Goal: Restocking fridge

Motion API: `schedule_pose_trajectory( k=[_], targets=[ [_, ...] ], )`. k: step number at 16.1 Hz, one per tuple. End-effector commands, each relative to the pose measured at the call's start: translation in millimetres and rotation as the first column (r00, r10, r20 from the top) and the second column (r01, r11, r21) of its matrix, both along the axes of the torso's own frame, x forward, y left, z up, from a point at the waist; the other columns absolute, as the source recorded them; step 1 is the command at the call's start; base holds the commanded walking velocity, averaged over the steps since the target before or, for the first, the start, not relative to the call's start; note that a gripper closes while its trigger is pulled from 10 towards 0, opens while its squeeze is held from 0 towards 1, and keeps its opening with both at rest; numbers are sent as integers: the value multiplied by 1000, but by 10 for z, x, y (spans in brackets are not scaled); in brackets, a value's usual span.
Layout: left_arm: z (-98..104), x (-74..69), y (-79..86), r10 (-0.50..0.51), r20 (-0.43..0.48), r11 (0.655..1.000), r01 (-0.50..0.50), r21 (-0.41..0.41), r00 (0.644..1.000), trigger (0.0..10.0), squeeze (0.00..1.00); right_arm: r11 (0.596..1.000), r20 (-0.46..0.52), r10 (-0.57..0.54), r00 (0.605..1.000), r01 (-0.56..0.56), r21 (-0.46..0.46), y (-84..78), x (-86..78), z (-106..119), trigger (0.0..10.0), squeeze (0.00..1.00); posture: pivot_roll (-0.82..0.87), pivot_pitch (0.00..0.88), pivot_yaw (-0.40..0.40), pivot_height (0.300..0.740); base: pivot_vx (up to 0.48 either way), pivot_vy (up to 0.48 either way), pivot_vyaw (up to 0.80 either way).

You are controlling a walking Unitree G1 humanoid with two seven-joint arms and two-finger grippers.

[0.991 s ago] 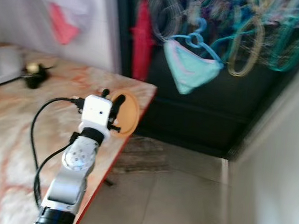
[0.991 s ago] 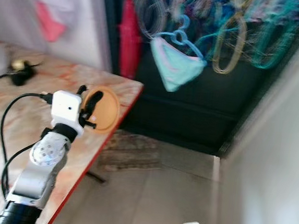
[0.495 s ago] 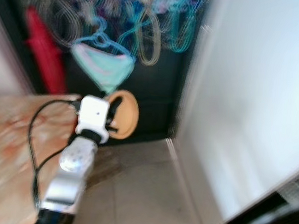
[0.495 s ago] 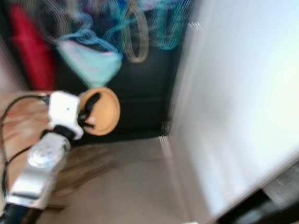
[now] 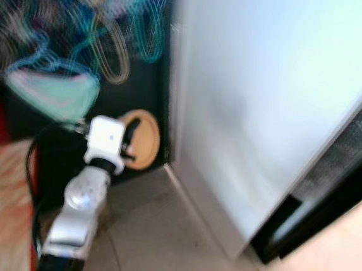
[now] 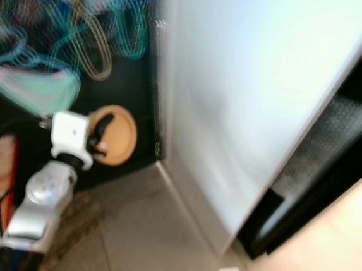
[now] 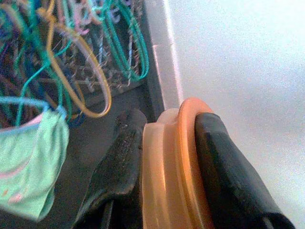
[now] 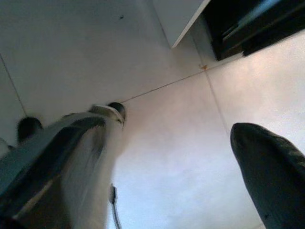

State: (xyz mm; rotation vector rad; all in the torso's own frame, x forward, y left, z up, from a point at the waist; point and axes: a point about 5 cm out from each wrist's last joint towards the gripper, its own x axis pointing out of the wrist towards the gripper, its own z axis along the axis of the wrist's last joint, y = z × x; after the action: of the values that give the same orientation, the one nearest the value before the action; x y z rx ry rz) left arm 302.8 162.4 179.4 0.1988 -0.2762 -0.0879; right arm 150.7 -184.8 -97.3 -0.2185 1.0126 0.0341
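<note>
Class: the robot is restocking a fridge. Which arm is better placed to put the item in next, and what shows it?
Left. The left gripper is raised and shut on the orange lid beside the white fridge; the right gripper hangs low.

Orange lid (image 7: 169,167): smooth, semi-gloss plastic. Beside the lid, fridge door (image 5: 254,97): smooth, glossy white panel. Hangers (image 7: 90,62) beyond the lid: thin coated wire. Floor (image 8: 162,157): smooth, matt tile. Left arm (image 5: 79,209): brushed silver metal with a white plastic wrist housing.

Pale tiled floor (image 8: 167,157), 1 black fingertip (image 8: 271,162) at 4 o'clock, white fridge corner (image 8: 178,19) at 12, dark gap beside it
</note>
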Motion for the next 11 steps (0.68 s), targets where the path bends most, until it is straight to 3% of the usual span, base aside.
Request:
schedule_pose_trajectory(
  k=[1,6,11],
  targets=[
    [-25,20,-35,-13,-18,1000,12,-11,1000,10000,0,1000,-44,-12,999,13,5,5,-119,-48,10000,0,-152,59,66,740,0,0,-800],
    [-143,64,-14,5,-61,999,-7,-36,998,10000,0,999,-47,-45,998,45,4,13,-149,-60,10000,0,-174,44,78,740,0,0,-800],
    [-504,122,258,125,-212,989,-139,-53,969,10000,0,998,-48,-69,996,69,7,77,-187,-78,10000,0,-190,7,106,740,0,0,-800]
  ],
)
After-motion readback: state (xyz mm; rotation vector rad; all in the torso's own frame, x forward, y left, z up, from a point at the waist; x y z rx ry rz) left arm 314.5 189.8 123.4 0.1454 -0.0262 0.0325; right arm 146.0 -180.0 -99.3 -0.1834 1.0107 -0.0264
